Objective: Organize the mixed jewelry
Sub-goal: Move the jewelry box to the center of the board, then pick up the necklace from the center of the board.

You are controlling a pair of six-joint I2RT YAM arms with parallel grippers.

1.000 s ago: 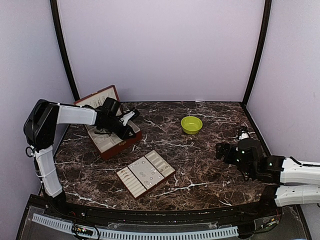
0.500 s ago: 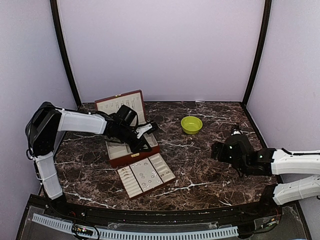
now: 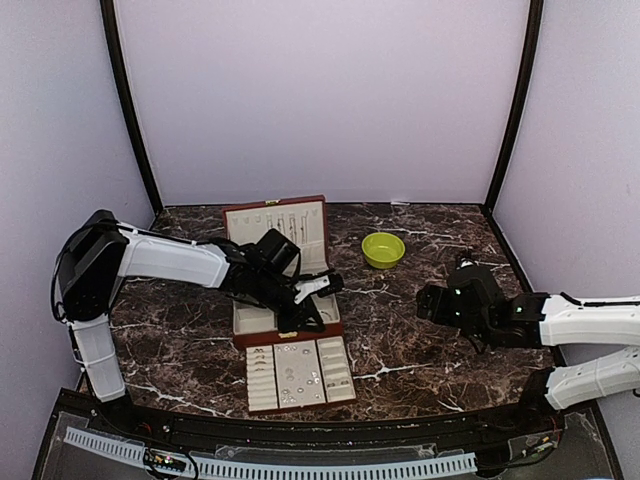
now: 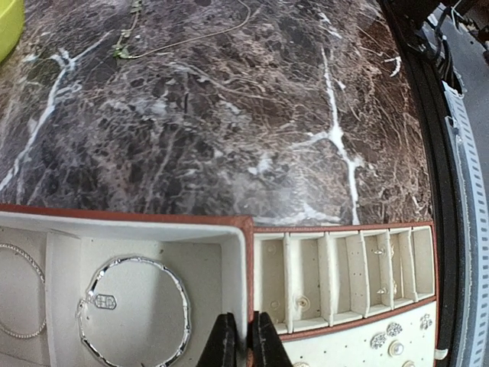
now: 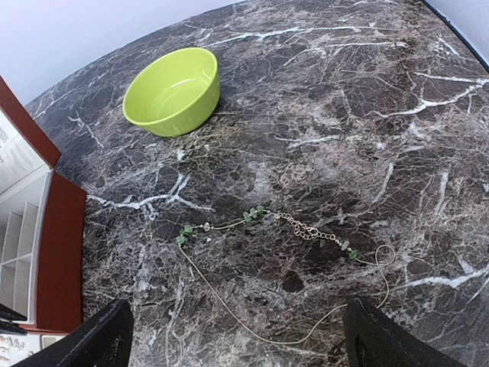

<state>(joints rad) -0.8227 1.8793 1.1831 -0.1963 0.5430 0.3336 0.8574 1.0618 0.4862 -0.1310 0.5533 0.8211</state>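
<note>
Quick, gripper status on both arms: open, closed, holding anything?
Left gripper: closed, pinching the wall of the reddish-brown box.
Right gripper: open, holding nothing.

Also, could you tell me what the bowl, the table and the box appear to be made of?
The bowl looks plastic: lime green, smooth, softly shiny. The table looks like polished dark marble with white veins, though it could be printed laminate. The box has a glossy reddish-brown shell, perhaps lacquered wood, and a cream lining.
</note>
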